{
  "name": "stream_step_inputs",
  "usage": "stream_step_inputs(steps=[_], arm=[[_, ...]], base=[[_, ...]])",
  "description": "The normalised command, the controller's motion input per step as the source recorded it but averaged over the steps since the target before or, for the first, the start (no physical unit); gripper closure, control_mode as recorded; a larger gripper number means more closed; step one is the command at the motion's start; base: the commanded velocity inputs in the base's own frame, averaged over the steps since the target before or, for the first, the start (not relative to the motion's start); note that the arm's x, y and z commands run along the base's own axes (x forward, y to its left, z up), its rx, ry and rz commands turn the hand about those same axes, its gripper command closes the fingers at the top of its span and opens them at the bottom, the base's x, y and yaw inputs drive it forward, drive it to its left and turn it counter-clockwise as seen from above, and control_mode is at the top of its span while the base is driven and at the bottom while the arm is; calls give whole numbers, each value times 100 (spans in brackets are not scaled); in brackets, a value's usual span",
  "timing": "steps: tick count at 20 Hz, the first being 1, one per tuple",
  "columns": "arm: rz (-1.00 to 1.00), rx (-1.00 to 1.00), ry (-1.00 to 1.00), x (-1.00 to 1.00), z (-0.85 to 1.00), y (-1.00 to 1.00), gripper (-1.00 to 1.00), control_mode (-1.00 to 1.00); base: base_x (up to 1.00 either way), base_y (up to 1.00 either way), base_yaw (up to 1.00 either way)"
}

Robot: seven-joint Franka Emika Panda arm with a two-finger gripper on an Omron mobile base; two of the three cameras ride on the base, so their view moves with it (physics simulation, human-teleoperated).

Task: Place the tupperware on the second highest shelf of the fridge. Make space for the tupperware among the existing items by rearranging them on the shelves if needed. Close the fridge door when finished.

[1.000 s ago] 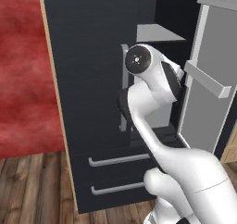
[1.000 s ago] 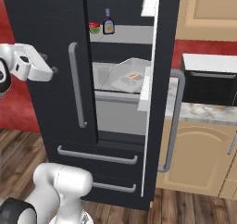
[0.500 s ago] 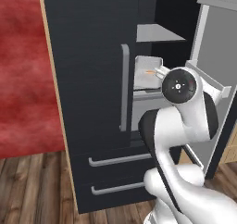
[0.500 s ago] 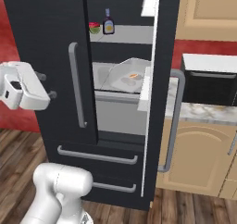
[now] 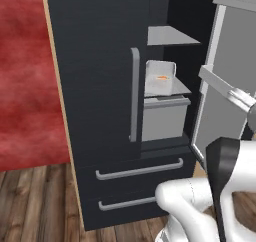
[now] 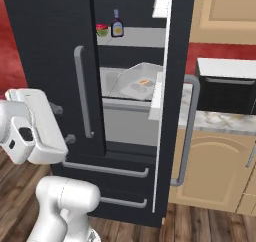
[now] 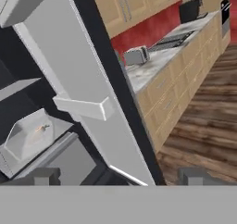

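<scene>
One white, shallow tupperware with rounded corners sits on the second highest shelf, a flat grey panel inside the black fridge; its contents read as an orange speck. Seen from the right, a dark sauce bottle stands on the shelf above. Closed door hides the shelf's left. Pincer released, holding nothing, beside the open door.

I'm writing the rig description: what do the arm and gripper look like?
The arm is glossy white with rounded, tubular links and a dark grey joint section. The hand is a boxy white block with a dark inset; the gripper has two small dark grey fingertips. No cables or markings are visible.
</scene>
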Motion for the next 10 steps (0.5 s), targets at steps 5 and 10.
stream_step_inputs(steps=[5, 10], arm=[[-5, 25, 7, -100, 4, -100, -100, -100], [-1, 25, 6, -66, 0, -100, -100, -100]], base=[[0, 0, 0], [0, 0, 0]])
